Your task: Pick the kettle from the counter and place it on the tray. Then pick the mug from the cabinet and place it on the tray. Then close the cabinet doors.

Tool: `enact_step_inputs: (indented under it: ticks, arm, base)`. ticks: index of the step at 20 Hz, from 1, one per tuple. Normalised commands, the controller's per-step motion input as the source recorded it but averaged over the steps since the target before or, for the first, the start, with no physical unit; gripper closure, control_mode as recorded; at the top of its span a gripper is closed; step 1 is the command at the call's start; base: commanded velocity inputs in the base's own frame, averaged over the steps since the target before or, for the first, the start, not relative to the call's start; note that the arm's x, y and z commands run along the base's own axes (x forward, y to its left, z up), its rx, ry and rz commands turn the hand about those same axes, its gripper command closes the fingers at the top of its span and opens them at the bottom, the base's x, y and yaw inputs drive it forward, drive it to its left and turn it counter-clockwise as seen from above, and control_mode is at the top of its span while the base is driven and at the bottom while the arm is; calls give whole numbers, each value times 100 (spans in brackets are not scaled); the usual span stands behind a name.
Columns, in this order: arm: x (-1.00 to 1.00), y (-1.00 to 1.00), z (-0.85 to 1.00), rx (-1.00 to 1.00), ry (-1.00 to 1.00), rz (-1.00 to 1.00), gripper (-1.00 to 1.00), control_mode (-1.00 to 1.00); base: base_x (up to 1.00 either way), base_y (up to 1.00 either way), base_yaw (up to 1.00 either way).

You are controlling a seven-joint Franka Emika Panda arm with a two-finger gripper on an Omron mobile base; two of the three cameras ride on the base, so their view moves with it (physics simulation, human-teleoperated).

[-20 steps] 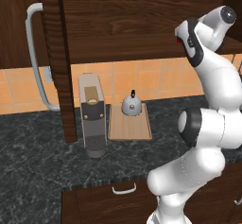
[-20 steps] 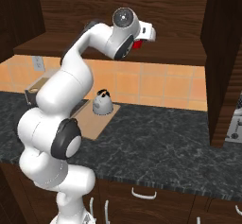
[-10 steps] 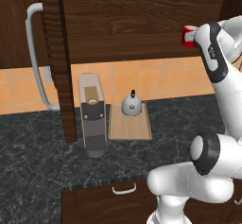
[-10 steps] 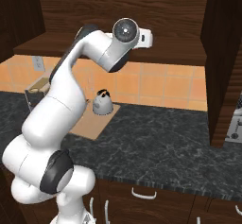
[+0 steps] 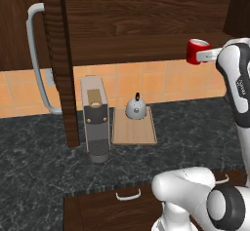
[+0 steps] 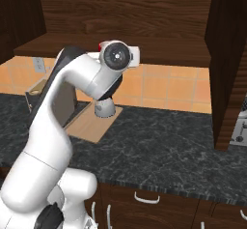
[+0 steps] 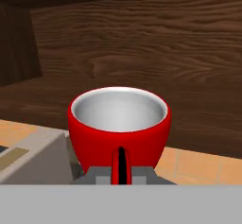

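Observation:
My gripper [image 5: 209, 55] is shut on the handle of the red mug [image 5: 197, 51], holding it upright in the air just in front of the cabinet shelf [image 5: 146, 42]. In the hand view the mug [image 7: 120, 124] shows its white inside, and its handle sits between my gripper's [image 7: 120, 176] fingers. A red sliver of the mug [image 6: 102, 46] peeks from behind the wrist. The silver kettle [image 5: 135, 108] stands on the light-wood tray [image 5: 134, 131] on the dark counter [image 5: 39, 162], well below and left of the mug. The cabinet doors stand open, left door [image 5: 58, 54] and right door [image 6: 229, 68].
A tall grey-beige coffee machine [image 5: 95, 118] stands just left of the tray. The left door's bar handle [image 5: 36, 54] juts toward me. Wooden drawers [image 5: 127, 201] run under the counter's front edge. Orange tiles back the counter.
The hand has carried the mug out from the cabinet and a little lower. The upper arm has swung with it. Kettle and tray have not moved.

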Motion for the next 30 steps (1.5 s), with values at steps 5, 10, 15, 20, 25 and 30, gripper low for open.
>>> enact_step_inputs:
  ticks: [5, 10, 15, 20, 25, 30]
  arm:
    - [-69, 68, -54, 0, 4, 14, 100, -100]
    - [-41, 60, -80, 1, 9, 4, 100, -100]
    - [13, 50, -100, -1, 27, 3, 100, -100]
    - [74, 46, -99, -1, 26, 11, 100, -100]
    - [61, 27, -98, 0, 4, 14, 100, -100]
    - [59, 4, -59, -2, -7, 17, 100, -100]
  base:
    - [0, 0, 0]
    - [0, 0, 0]
    - [0, 0, 0]
    - [0, 0, 0]
    - [0, 0, 0]
    - [0, 0, 0]
